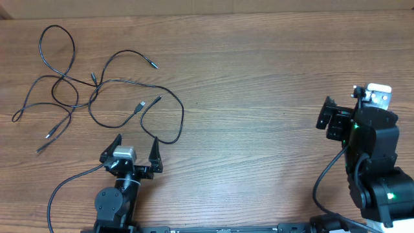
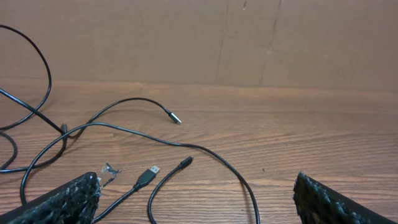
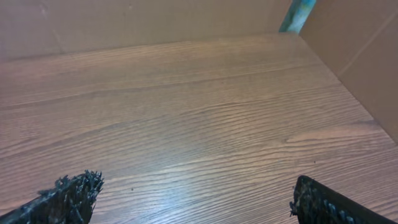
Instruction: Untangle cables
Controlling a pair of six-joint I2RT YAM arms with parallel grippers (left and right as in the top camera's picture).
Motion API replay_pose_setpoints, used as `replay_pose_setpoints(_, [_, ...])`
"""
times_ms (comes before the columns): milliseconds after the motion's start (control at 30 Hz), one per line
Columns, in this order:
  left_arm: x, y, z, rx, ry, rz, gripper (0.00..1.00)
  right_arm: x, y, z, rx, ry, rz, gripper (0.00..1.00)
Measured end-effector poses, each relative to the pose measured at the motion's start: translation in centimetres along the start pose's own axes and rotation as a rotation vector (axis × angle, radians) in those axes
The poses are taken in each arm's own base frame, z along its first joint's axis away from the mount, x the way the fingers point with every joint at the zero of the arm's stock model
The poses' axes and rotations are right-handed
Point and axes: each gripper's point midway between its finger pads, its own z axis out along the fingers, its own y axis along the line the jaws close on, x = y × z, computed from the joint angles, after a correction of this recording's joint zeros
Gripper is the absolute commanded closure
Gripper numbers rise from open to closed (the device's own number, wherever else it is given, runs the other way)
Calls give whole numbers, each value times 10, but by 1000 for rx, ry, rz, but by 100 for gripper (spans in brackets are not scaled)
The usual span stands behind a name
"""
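Note:
Several thin black cables lie crossed and looped over one another on the far left of the wooden table. My left gripper stands open just in front of the nearest loop, touching nothing. In the left wrist view a USB plug and a small plug lie ahead of the open left gripper, and another plug end lies farther off. My right gripper is open at the far right, away from the cables; the right wrist view shows only bare wood between the right gripper's fingers.
A brown cardboard wall borders the table's far side, and another cardboard panel stands along the right edge beside a teal post. A thick black arm wire trails from the left arm's wrist.

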Motion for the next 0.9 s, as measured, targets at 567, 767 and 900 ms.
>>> replay_pose_setpoints(567, [0, 0, 0, 0, 0, 0, 1, -46, -3, -69, -149, -351, 127, 0])
replay_pose_setpoints(767, [0, 0, 0, 0, 0, 1, 1, -57, 28, -66, -338, -604, 178, 0])
replay_pose_setpoints(900, [0, 0, 0, 0, 0, 2, 0, -33, 41, -49, -424, -691, 233, 0])
